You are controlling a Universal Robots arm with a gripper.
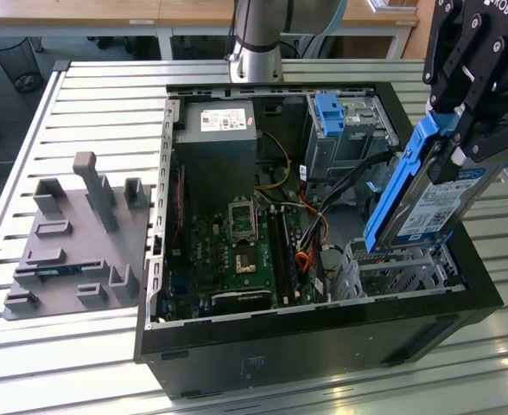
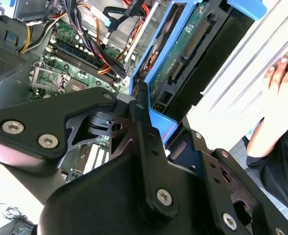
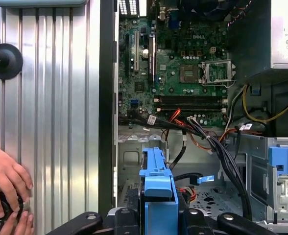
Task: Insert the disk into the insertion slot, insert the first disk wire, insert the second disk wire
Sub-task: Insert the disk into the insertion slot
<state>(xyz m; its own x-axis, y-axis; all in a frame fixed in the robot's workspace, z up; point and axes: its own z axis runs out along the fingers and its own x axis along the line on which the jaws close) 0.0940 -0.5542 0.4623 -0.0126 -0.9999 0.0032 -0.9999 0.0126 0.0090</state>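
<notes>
Gripper (image 1: 461, 149) clamped on the disk (image 1: 434, 203), fingers pinching its upper end. The disk hangs tilted, label side facing the exterior camera, blue frame edge toward the PC's inside. Its lower end sits right at the top of the slot (image 1: 396, 270), at the near corner of the PC case (image 1: 323, 350) on the exterior view's right; can't tell if they touch. Not seated in the slot. In the second wrist view the disk's (image 2: 183, 54) circuit side shows. Loose cables (image 1: 310, 229) lie btwn the board (image 1: 237, 251) and the slot. A person's hand (image 3: 7, 182) rests on the ribbed table (image 3: 51, 98) beside the case.
</notes>
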